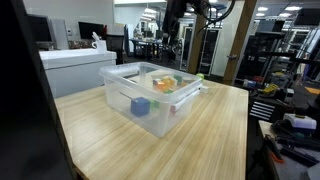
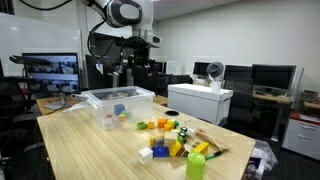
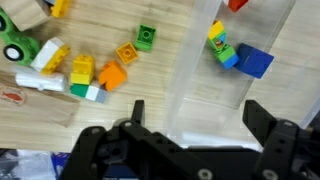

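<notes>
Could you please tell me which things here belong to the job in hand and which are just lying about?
In hand: open gripper, clear bin, blue block inside it, loose blocks on the table.
Lying about: monitors, white cabinet.

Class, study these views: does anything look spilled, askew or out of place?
Yes: toy blocks lie scattered loose on the wooden table beside the clear bin, which holds only a few. Nothing looks damaged.
</notes>
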Available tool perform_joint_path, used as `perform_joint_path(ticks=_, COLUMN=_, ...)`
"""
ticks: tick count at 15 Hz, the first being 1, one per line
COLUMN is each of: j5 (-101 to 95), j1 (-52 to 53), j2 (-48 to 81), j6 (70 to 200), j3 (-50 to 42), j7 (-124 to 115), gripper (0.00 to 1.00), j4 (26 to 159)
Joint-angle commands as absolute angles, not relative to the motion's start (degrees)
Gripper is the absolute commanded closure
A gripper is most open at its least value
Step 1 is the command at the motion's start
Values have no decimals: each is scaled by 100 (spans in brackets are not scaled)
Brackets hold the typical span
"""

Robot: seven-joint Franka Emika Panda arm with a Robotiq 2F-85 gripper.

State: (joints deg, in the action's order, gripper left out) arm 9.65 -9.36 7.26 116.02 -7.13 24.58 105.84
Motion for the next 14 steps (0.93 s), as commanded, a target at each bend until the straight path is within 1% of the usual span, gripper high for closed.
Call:
perform_joint_path(ticks=1, j5=1056, j1=-1222, j2=985, j6=11700, j3=-932, j7=2181, gripper=0, j4=10405)
perform_joint_path(ticks=3, j5=1071, j1=-1348, j2=1152, j6=11734, j3=-1030, j7=1993, gripper=0, j4=10370)
perform_joint_path(ticks=9, j5=911, j1=-1435, j2=1650, j6=12816, j3=-1202, j7=517, gripper=0, j4=10544)
perform_joint_path(ticks=14, j5=706, j1=-1481, j2=1811, j6=13164, j3=-1440, j7=-192, gripper=0, j4=10789)
